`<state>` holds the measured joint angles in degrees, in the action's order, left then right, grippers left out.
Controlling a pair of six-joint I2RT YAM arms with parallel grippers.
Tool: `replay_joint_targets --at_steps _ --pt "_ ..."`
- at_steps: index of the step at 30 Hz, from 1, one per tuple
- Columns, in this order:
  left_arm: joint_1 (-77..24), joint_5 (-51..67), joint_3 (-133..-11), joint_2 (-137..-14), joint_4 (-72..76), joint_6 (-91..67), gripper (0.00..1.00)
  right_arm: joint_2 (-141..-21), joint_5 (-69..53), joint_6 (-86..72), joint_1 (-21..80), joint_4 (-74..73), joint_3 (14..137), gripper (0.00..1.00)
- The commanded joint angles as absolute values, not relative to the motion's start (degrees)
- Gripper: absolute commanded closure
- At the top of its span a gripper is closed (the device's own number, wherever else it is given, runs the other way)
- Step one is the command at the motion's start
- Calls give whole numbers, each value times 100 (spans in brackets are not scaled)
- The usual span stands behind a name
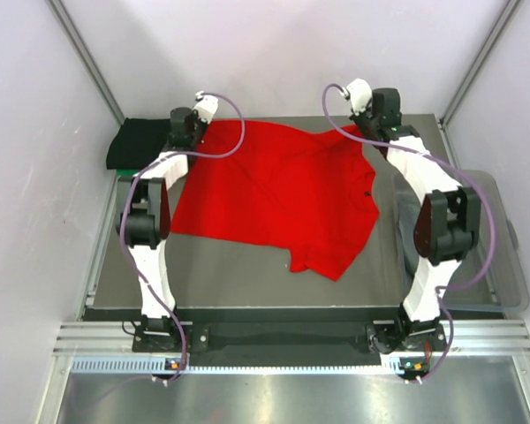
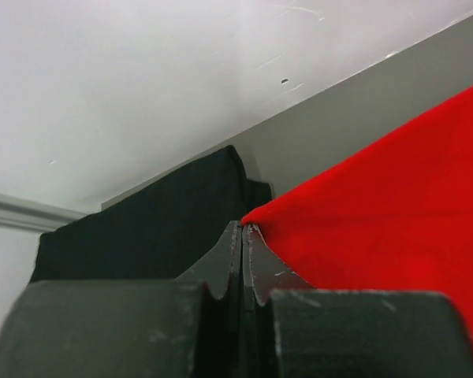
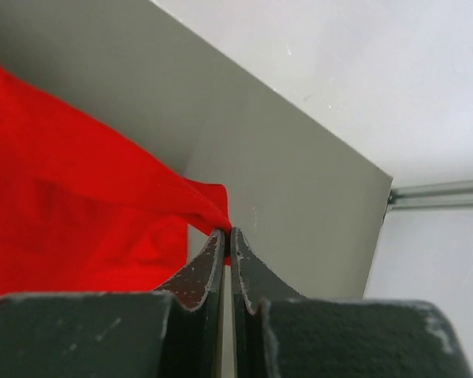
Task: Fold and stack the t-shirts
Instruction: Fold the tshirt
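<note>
**A:** Red t-shirt (image 1: 274, 194): where does it lie, and how would it handle?

**B:** It is spread over the far half of the table (image 1: 230, 274), with its far edge running between the 2 far corners and a sleeve trailing toward the near edge. By the look of it the cloth is light, limp and quick to wrinkle. I judge it will sag wherever it is unsupported, so take it at corners or along a hem, both ends at once.

**A:** And the 2 grippers?

**B:** Left gripper (image 2: 243, 230): jaws pressed together on a pointed corner of the red cloth, near the far-left corner. Right gripper (image 3: 227, 234): jaws likewise pinched tight on a small fold of the same shirt, near the far-right corner. Both are thin pinches, and I judge a sharp tug could slip the cloth free.

**A:** Other shirts?

**B:** 1 black t-shirt (image 1: 137, 144), folded, at the far-left corner, on top of a green one, just beside the red one.

**A:** Containers?

**B:** 1 clear plastic bin (image 1: 503, 212), at the table's right edge. The right arm (image 1: 437, 230) covers much of it. Something greyish seems to lie inside, but I cannot tell what.
</note>
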<state>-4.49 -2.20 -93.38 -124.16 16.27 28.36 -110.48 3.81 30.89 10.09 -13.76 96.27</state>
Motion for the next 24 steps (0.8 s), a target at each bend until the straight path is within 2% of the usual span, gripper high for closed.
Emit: replay_joint_targets --at_steps 1,10,24 --pt "-431 -26 -8757 -11559 1889 2760 100 -10302 290 2874 1011 -1529 9274 100" --pt "-325 185 -7709 -10688 2039 2821 100 -9590 167 2602 1151 -1767 8236 100" --pt "-106 580 -6926 -10441 2118 3067 100 -8992 -316 2022 1336 -1925 7541 100"
